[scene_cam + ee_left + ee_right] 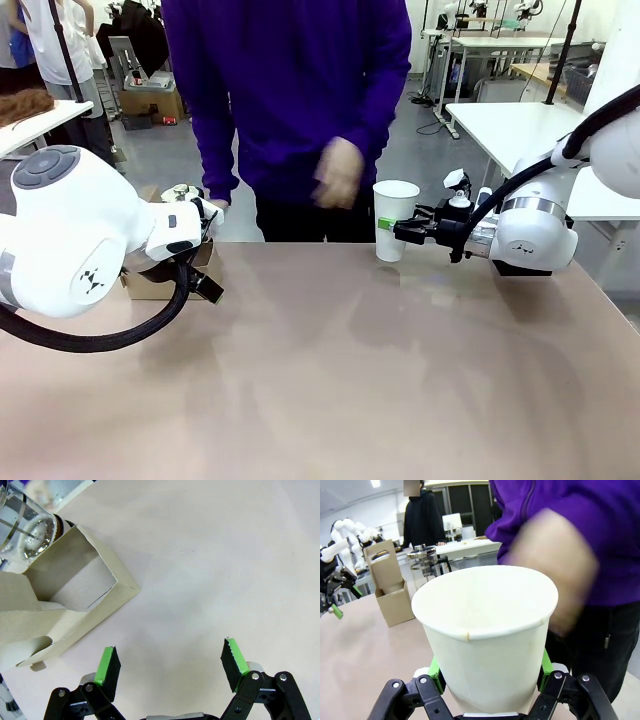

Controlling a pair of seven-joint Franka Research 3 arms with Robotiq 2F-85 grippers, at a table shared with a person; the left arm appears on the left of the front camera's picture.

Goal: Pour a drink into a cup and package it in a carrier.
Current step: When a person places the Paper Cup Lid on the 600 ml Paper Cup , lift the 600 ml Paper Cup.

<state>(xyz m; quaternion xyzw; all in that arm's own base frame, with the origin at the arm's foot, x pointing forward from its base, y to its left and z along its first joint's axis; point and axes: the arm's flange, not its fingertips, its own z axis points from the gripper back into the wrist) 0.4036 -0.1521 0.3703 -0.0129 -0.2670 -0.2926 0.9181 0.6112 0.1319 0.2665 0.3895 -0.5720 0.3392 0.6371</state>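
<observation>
The tall white paper cup [396, 200] stands upright at the table's far edge, in front of the person. My right gripper [398, 232] is shut on its lower part. In the right wrist view the green pads press both sides of the cup [485, 625], inside the right gripper [490, 672]; its visible inner wall is dry and white. The brown cardboard carrier [148, 283] sits at the far left, half hidden by my left arm. My left gripper [171, 657] hangs open over bare table beside the carrier [75, 595]. The drink is not visible.
A glass press jug [27, 530] stands just behind the carrier, also seen as the jug [422, 562]. The person in a purple top stands at the far edge, with a blurred hand [338, 172] near the cup. The brown table [330, 380] lies open in the middle and front.
</observation>
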